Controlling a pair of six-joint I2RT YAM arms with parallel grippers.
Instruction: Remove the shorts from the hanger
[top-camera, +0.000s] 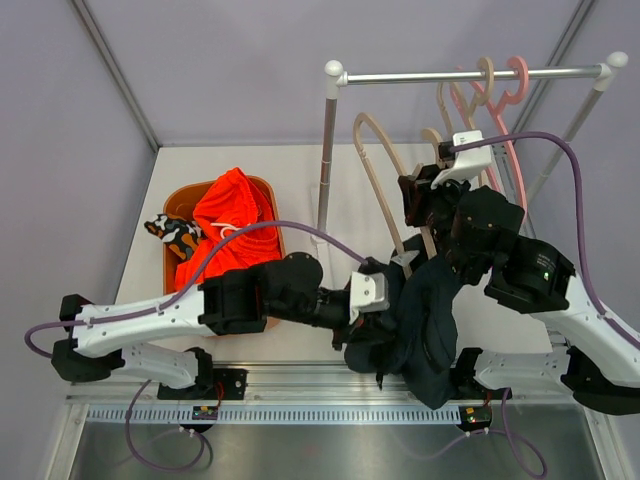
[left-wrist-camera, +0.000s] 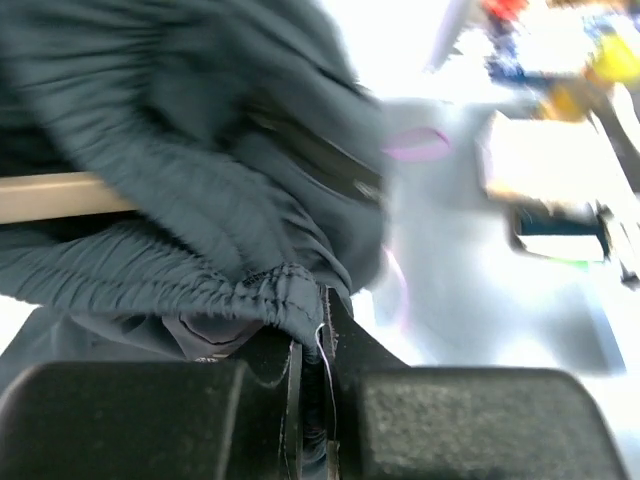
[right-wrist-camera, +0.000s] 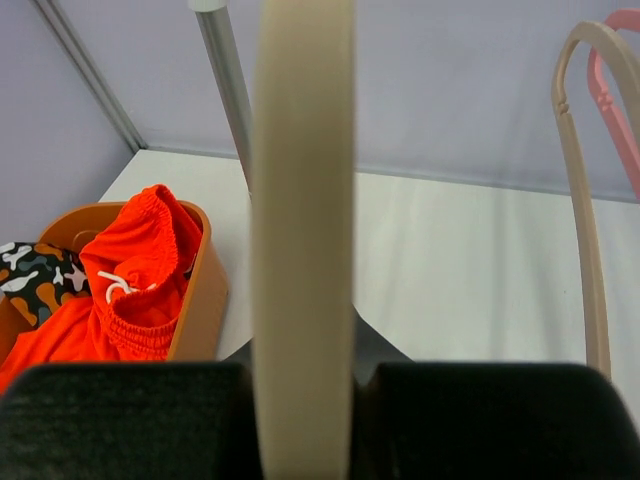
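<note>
The dark navy shorts (top-camera: 432, 322) hang bunched on a beige hanger (top-camera: 378, 180) held off the rack, above the table's front edge. My left gripper (top-camera: 385, 305) is shut on their elastic waistband (left-wrist-camera: 270, 290), with the hanger's bar (left-wrist-camera: 60, 196) running behind the fabric. My right gripper (top-camera: 420, 205) is shut on the beige hanger (right-wrist-camera: 303, 200), which fills the gap between its fingers. The bright orange shorts (top-camera: 235, 215) with a white drawstring and the camouflage shorts (top-camera: 175, 236) lie in the brown basket (top-camera: 178, 200); they also show in the right wrist view (right-wrist-camera: 140, 280) (right-wrist-camera: 35, 280).
A metal rack (top-camera: 470, 75) at the back right carries a pink hanger (top-camera: 515, 85) and a beige one. Its upright pole (top-camera: 327, 160) stands between the basket and the held hanger. The spare beige hanger (right-wrist-camera: 580, 200) hangs to the right.
</note>
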